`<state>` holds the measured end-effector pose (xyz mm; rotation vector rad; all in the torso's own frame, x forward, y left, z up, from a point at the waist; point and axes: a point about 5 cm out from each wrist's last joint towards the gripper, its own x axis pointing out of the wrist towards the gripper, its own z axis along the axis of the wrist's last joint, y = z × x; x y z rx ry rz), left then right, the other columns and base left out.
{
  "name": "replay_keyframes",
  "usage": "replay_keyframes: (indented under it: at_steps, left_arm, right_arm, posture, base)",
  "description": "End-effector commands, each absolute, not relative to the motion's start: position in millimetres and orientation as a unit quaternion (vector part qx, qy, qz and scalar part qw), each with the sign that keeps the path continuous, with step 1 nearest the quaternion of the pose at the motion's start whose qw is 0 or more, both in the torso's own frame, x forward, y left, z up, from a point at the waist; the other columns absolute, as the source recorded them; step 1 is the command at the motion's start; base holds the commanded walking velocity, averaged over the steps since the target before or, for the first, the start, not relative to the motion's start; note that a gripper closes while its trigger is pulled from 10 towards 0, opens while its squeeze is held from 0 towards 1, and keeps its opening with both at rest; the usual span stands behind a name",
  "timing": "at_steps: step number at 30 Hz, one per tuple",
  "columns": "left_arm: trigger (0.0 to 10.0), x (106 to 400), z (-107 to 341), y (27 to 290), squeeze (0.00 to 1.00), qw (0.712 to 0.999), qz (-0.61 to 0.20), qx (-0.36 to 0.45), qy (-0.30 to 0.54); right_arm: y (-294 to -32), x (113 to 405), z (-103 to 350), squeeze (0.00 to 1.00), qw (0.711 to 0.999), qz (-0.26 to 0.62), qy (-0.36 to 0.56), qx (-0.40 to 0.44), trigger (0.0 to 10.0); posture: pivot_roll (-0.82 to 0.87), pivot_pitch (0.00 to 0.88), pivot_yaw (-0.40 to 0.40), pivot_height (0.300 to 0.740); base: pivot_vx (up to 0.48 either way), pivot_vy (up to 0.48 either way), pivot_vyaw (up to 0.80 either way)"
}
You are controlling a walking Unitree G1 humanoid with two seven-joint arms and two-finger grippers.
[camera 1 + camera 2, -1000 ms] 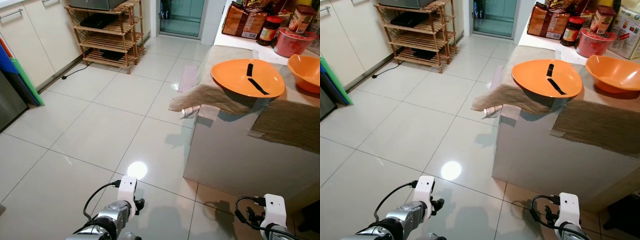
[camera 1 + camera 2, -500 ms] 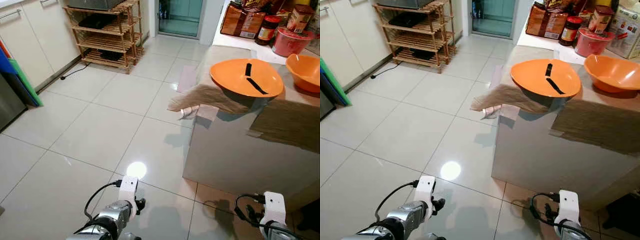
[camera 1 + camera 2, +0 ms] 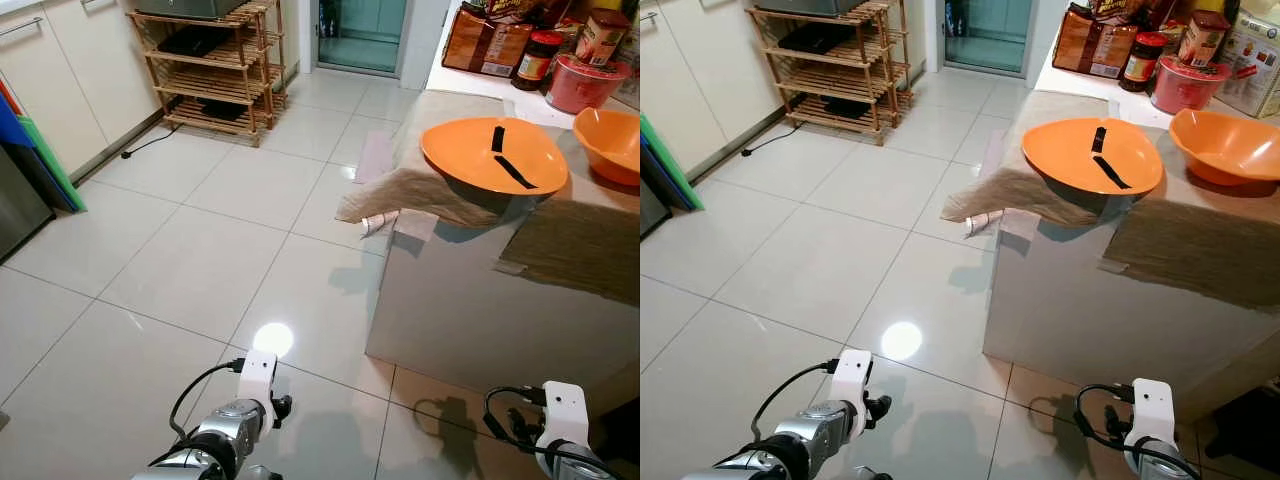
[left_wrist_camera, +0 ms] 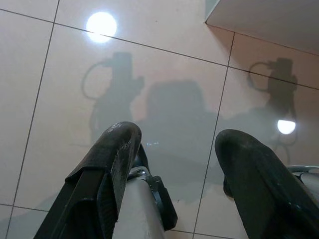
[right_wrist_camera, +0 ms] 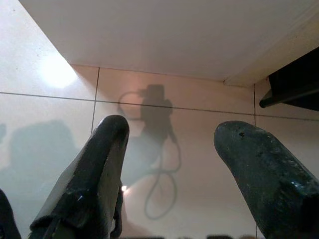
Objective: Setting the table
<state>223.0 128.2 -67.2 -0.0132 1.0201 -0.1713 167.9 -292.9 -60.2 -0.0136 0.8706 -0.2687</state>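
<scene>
1. While both arms hang low over the tiled floor [image 3: 190, 250], the step in hand looks like the approach to the counter [image 3: 480, 320], so the robot should close in squarely on its near edge before raising either arm.
2. Setting the table will likely start with the orange plate [image 3: 493, 155], which sits on a beige cloth [image 3: 400, 190] at the counter's front left corner, two black strips lying on it.
3. An orange bowl [image 3: 610, 145] stands near the plate toward the right edge; jars and packets crowd the counter's far edge.
4. On the plate's right a brown mat [image 3: 580, 245] drapes over the front edge, and the cloth hangs off the left corner (either could snag and drag the plate).
5. The left gripper [image 4: 174, 149] points at the floor, fingers spread and empty; the right gripper [image 5: 169, 154] is likewise parted and holds nothing.
6. Compared with a second ago, the right wrist sits slightly further right in the head views; the scene has barely shifted, and the plate and bowl lie as they did.
</scene>
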Motion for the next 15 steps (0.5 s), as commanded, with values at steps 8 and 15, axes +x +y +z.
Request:
replay_keyframes:
  at_steps: [8, 15]
  left_arm:
    - [10.0, 228.5, -63.9, 128.9, 0.00, 0.874, -0.083, 0.000, 0.478]
    - [10.0, 228.3, -64.0, 128.2, 0.00, 0.874, -0.084, 0.000, 0.478]
  right_arm:
    - [-295.4, 166.1, -60.4, 0.00, 0.895, -0.134, 0.427, -0.002, 10.0]
    - [-292.8, 165.9, -61.6, 0.00, 0.894, -0.133, 0.428, 0.001, 10.0]
  posture:
    - [-0.08, 0.000, 0.017, 0.740]
    - [-0.08, 0.000, 0.016, 0.740]
  base:
    - [0.000, 0.000, 0.00]
    - [0.000, 0.000, 0.00]
